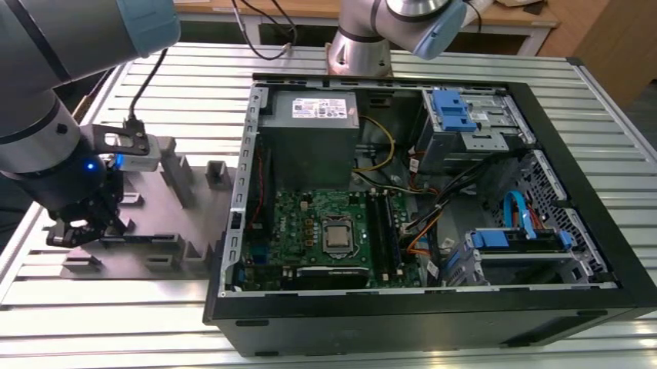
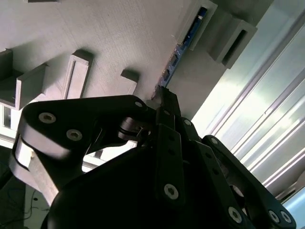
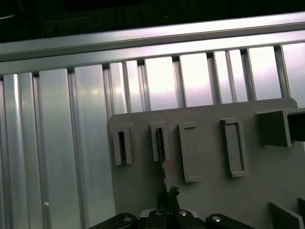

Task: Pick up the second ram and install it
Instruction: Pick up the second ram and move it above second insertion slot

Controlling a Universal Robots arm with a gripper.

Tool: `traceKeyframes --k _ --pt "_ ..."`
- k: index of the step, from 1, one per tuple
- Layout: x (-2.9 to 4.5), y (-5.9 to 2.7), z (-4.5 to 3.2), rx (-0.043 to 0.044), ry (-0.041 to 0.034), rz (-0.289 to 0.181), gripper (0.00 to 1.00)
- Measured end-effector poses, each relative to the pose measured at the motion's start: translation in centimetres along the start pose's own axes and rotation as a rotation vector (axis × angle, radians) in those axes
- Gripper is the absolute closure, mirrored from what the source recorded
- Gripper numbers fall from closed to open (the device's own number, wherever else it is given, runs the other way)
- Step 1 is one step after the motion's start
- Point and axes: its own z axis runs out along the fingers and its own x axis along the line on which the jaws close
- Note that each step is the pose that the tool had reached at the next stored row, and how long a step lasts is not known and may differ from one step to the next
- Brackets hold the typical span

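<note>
The second ram (image 2: pixel 183 45) is a thin blue-black stick seen edge-on, standing in slotted blocks of the gray tray (image 2: pixel 109 43). In the first wrist view the second ram (image 3: pixel 161 152) is a dark thin line running from a tray slot down to the fingertips. My gripper (image 2: pixel 163 98) has its black fingers (image 2: pixel 167 143) pressed together on the near end of the stick, which still rests in the tray. In the exterior view my gripper (image 1: pixel 77 228) is low over the gray tray (image 1: pixel 154 219), at the left of the open computer case (image 1: pixel 431 304).
The green motherboard (image 1: pixel 298 223) lies inside the case, with long black slots (image 1: pixel 385 223) beside the processor socket. Cables, a power supply (image 1: pixel 313 115) and blue drive brackets (image 1: pixel 451 108) crowd the case. Raised gray blocks (image 1: pixel 177 181) stand on the tray. The table is ribbed aluminium (image 3: pixel 57 143).
</note>
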Motion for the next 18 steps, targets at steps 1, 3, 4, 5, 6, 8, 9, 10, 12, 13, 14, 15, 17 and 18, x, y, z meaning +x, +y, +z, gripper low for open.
traceKeyframes --k 1,3,4,5,6,8,9,10,12,13,14,15,17,18 --pt "0.00 0.00 0.01 -0.0001 0.0014 -0.010 0.89" --pt "0.00 0.00 0.04 0.0000 0.0073 -0.024 0.89" --pt "0.00 0.00 0.05 0.0001 0.0101 -0.032 0.89" --pt "0.00 0.00 0.07 0.0001 0.0126 -0.041 0.89" --pt "0.01 0.00 0.07 -0.0002 0.0136 -0.049 0.89" --pt "0.00 0.00 0.11 -0.0008 0.0147 -0.075 0.89" --pt "0.00 0.00 0.13 -0.0012 0.0154 -0.091 0.89" --pt "0.00 -0.01 0.15 -0.0017 0.0161 -0.107 0.89" --pt "0.00 0.00 0.18 -0.0024 0.0173 -0.134 0.89" --pt "-0.01 -0.01 0.20 -0.0024 0.0174 -0.139 0.89" --pt "-0.01 -0.01 0.20 -0.0024 0.0175 -0.139 0.89" --pt "-0.01 -0.01 0.20 -0.0025 0.0175 -0.139 0.89" --pt "-0.01 -0.01 0.20 -0.0025 0.0172 -0.139 0.89" --pt "-0.01 -0.01 0.20 -0.0025 0.0170 -0.139 0.89"
